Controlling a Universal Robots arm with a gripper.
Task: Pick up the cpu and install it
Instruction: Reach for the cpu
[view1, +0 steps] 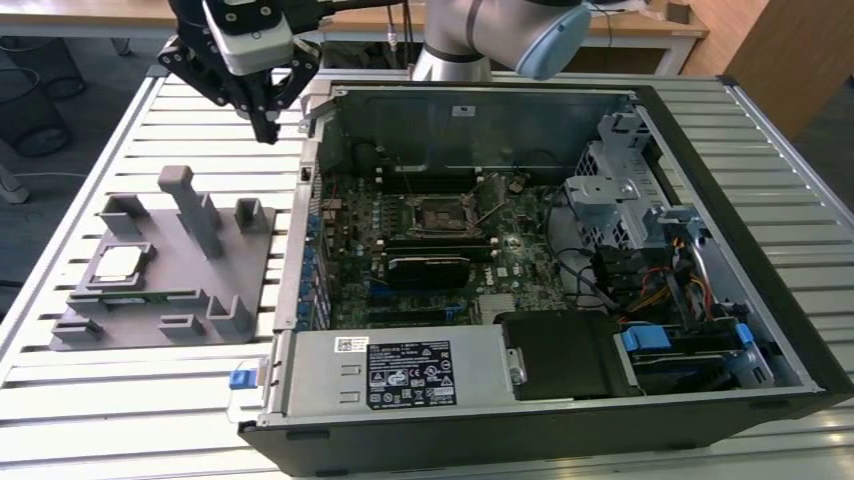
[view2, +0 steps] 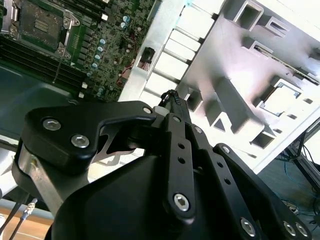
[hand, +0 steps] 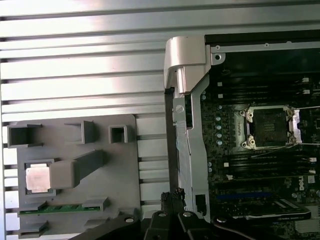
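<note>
The cpu (view1: 120, 263) is a small silver square lying flat in a recess of the grey holder block (view1: 254, 255) on the slatted table, at the exterior view's left; it also shows in both wrist views (hand: 37, 177) (view2: 280, 97). My gripper (view1: 267, 132) hangs above the table beyond the block, beside the case's corner, well clear of the cpu. Its fingers are shut together with nothing between them, as the tips (hand: 171, 196) (view2: 172, 96) show. The black socket (view1: 441, 215) on the motherboard stands open and empty (hand: 267, 127).
The open computer case (view1: 694, 120) lies on the exterior view's right, its metal wall (hand: 182, 95) right next to my gripper. A green memory stick (hand: 60, 208) rests in the block, and a tall grey post (view1: 194, 210) rises beside the cpu. A power supply (view1: 400, 370) sits at the case's near end.
</note>
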